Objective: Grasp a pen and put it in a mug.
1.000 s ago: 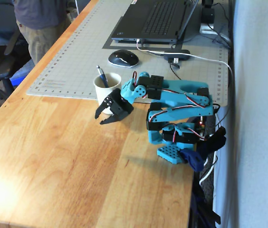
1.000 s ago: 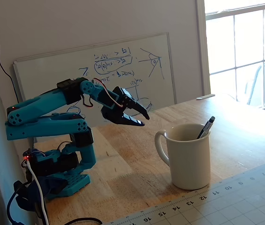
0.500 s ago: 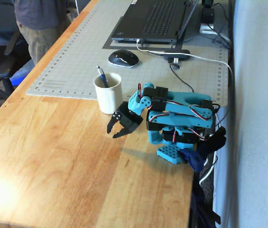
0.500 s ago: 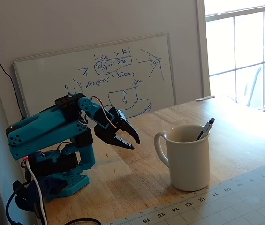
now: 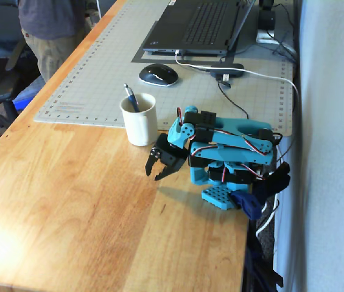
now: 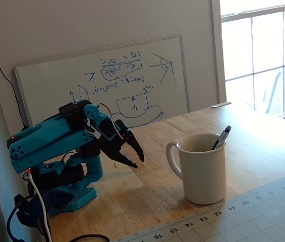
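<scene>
The cream-white mug (image 5: 140, 125) stands on the wooden table at the near edge of the grey mat; its handle shows in the other fixed view (image 6: 203, 171). The dark pen (image 5: 130, 97) stands inside the mug, leaning on the rim with its upper end sticking out (image 6: 222, 137). My blue arm is folded low over its base. My black gripper (image 5: 154, 176) hangs just above the table, a short way from the mug and apart from it (image 6: 137, 162). Its jaws stand slightly apart and hold nothing.
A grey cutting mat (image 5: 98, 73) carries a laptop (image 5: 196, 24), a black mouse (image 5: 158, 74) and a white cable (image 5: 263, 76). A whiteboard (image 6: 107, 80) leans on the wall behind the arm. A person (image 5: 50, 24) stands at the table's far left corner.
</scene>
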You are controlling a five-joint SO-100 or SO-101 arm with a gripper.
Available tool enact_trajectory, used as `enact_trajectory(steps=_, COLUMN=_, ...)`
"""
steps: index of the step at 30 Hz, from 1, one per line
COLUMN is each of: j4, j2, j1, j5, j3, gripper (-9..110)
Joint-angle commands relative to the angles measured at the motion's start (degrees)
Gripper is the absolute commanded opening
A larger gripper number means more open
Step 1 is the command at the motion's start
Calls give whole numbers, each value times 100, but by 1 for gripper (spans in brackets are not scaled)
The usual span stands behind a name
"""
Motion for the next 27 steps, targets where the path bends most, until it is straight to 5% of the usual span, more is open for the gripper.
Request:
enact_trajectory(steps=1, j4=26, j2=26, j1=167, j5=-176, j3=-114, gripper=7)
enact_trajectory(steps=27, j4=18, j2=18, j1=193, j5=-105, j3=-114, gripper=7)
